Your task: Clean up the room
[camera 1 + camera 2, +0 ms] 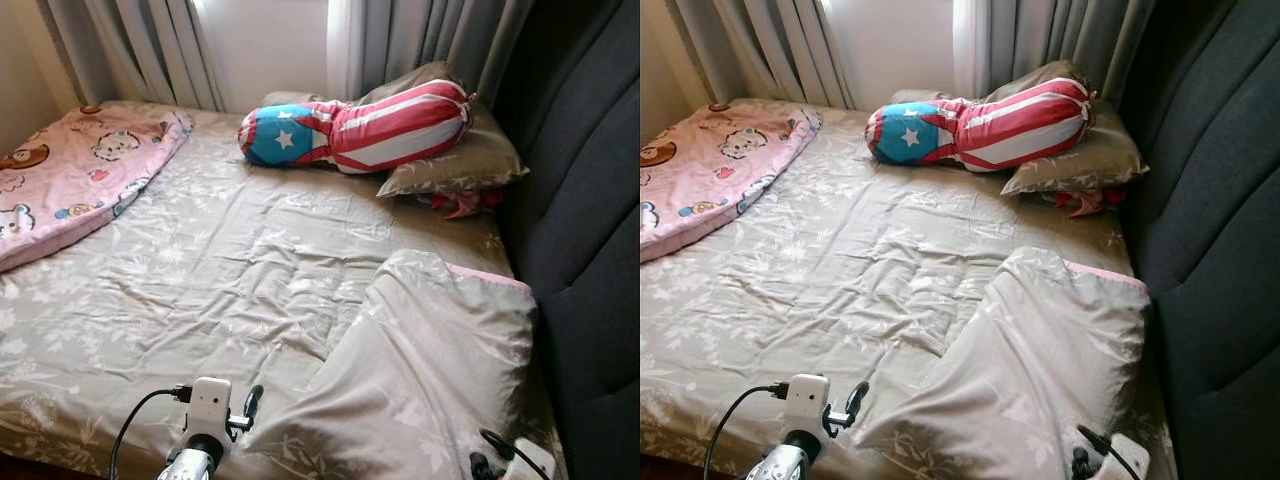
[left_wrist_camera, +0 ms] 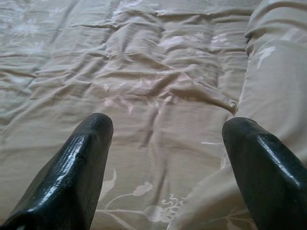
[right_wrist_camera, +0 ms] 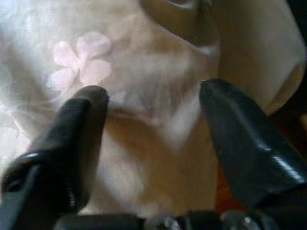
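A crumpled beige floral blanket lies folded over at the front right of the bed, a pink edge showing along its far side. My left gripper hovers low over the beige bedsheet just left of that blanket. In the left wrist view the left gripper is open, with the blanket's edge beside one finger. My right gripper sits at the blanket's near right corner. Seen from the right wrist, the right gripper is open, its fingers close over the blanket fabric.
A stars-and-stripes bolster rests on a beige pillow at the head, with something red under the pillow. A pink cartoon quilt covers the left side. A dark grey headboard runs along the right; grey curtains hang behind.
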`<state>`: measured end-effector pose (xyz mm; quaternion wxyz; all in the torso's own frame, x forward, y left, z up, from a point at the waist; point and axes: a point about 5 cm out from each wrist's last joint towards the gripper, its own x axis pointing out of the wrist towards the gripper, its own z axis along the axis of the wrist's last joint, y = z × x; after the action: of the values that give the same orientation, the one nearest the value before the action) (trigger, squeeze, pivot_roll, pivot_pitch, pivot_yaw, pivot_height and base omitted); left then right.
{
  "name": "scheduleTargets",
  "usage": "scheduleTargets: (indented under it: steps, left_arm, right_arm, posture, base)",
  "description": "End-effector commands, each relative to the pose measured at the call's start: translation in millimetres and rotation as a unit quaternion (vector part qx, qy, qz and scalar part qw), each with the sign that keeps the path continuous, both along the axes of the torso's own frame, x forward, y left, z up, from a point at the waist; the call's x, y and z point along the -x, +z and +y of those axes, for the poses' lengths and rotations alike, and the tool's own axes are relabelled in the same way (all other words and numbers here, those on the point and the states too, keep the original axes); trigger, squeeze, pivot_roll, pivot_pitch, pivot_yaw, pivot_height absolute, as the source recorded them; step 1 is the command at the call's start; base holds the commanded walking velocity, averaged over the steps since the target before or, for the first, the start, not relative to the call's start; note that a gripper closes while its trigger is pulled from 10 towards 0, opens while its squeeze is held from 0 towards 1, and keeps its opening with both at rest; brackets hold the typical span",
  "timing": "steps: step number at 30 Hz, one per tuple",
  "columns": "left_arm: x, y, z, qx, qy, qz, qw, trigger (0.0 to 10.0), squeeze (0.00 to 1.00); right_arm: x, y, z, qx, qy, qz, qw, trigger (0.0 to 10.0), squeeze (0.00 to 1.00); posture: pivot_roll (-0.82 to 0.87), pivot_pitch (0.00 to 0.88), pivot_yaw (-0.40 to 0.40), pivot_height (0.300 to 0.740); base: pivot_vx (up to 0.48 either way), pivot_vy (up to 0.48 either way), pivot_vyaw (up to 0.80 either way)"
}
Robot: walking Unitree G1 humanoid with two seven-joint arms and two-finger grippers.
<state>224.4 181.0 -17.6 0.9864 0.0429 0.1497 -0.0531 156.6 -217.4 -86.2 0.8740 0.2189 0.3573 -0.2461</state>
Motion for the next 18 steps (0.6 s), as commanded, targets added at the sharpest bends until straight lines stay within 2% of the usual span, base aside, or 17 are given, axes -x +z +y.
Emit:
scheduleTargets:
  steps: [1, 10, 15, 18]
  left_arm:
    - [2.2, 1, 4.4, -0.006, -0.004, 0.001, 1.0, 10.0, 0.0]
    - [2.6, 5, 12.4, -0.02, -0.021, 0.001, 1.0, 10.0, 0.0]
    - [2.4, 7, 15.4, -0.027, -0.03, 0.001, 0.999, 10.0, 0.0]
    - [4.2, 8, 18.3, -0.03, -0.035, 0.002, 0.999, 10.0, 0.0]
  right_arm:
    - [1.5, -1, 0.0, -0.01, -0.004, 0.0, 1.0, 10.0, 1.0]
    - [3.6, -3, 0.3, -0.016, 0.001, 0.015, 1.0, 10.0, 1.0]
    - [13.3, -6, -5.8, 0.012, -0.017, 0.052, 0.998, 10.0, 1.0]
    - [18.9, -9, -2.4, 0.01, -0.011, 0.067, 0.998, 10.0, 1.0]
  posture:
    - [0.05, 0.0, -0.031, 0.694]
    - [0.07, 0.0, 0.015, 0.694]
    - [0.08, 0.0, 0.033, 0.694]
    - [0.08, 0.002, 0.044, 0.694]
  base:
    - [0.0, 0.0, 0.0]
    - [0.0, 0.0, 0.0]
    - [0.0, 0.0, 0.0]
    - [0.0, 0.0, 0.0]
